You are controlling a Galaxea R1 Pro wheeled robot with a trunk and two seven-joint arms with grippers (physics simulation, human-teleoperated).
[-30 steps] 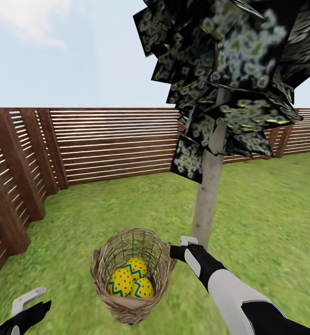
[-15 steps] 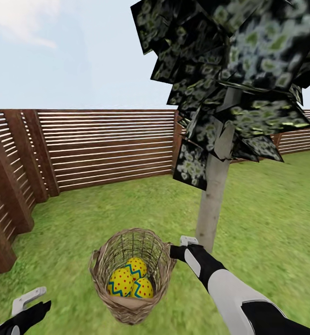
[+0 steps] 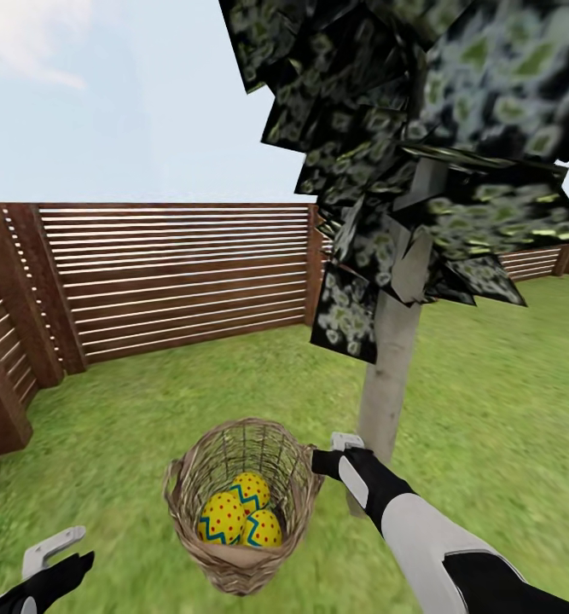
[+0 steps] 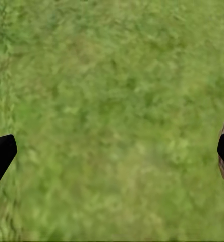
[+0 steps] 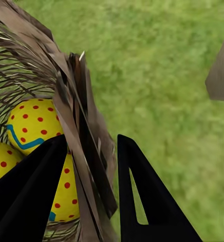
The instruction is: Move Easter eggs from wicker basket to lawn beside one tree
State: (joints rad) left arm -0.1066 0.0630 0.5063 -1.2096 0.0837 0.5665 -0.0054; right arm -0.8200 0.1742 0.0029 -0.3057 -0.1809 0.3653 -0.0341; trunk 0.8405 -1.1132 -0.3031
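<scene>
**Carry the basket gently to the tree**

The three bright yellow eggs with red dots and blue zigzag bands [image 3: 240, 512] sit at the bottom of the round tan-brown open-weave wicker basket [image 3: 243, 505]. All three eggs are in there, touching each other. None are on the grass yet.

The right gripper [image 5: 92, 166] has its black fingers [image 5: 142, 196] closed on the basket's rim. One finger is inside the basket, close to the eggs, and one is outside, with the woven wall pinched between them. In the head view the right gripper [image 3: 333, 454] meets the rim on the side nearest the tree.

The tree with the pale grey-beige trunk and dark speckled leaves [image 3: 388, 375] stands just behind the basket and the right arm. The short green lawn [image 3: 190, 384] spreads all around, out to the brown slatted wooden fence [image 3: 173, 273].

The left gripper [image 4: 112, 148] hangs over bare grass with its fingers wide apart and nothing in them. A bit of the basket shows beside one finger.

It looks like the basket is being brought close to the tree. To do this well, keep the basket level so no egg rolls out. Move slowly, because the thin rim could slip from the pinch. Set it down near the trunk, then lift out one egg at a time.
</scene>
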